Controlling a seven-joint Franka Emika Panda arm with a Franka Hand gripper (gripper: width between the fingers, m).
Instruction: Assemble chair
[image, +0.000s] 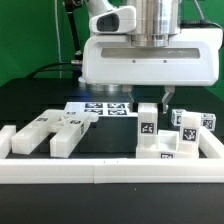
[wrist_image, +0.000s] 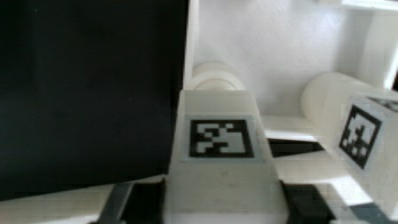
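Nearest the exterior camera ran the rail (image: 100, 173), a long, low white border across 6 o'clock of that view. Just beyond it, slightly toward 3 o'clock of centre, was the bar (image: 147, 128), an upright white chair part with a black-and-white tag facing the camera. Whether its foot rested on anything I could not tell. The gripper (image: 148, 104) hung over its top at 12 o'clock and pinched it. In the wrist view the dark fingers (wrist_image: 139, 197) sat on either side of the bar (wrist_image: 221, 150), with a tag on the face toward that camera. A second tagged part (wrist_image: 365, 135) showed just beside the bar there, but which part it was I could not tell. In the exterior view a low block (image: 168, 156) sat at 4 o'clock of the bar's foot, touching it or just beside it. Toward 3 o'clock stood a tagged cube (image: 186, 128), with a second cube (image: 206, 121) just past it. Well apart at 9 o'clock, the left blocks (image: 62, 140) lay side by side on the black table (image: 30, 100). The marker board (image: 100, 108) lay flat at 10 o'clock of the bar, behind those blocks. Above everything sat the arm's white housing (image: 150, 55), against a green backdrop (image: 30, 40).
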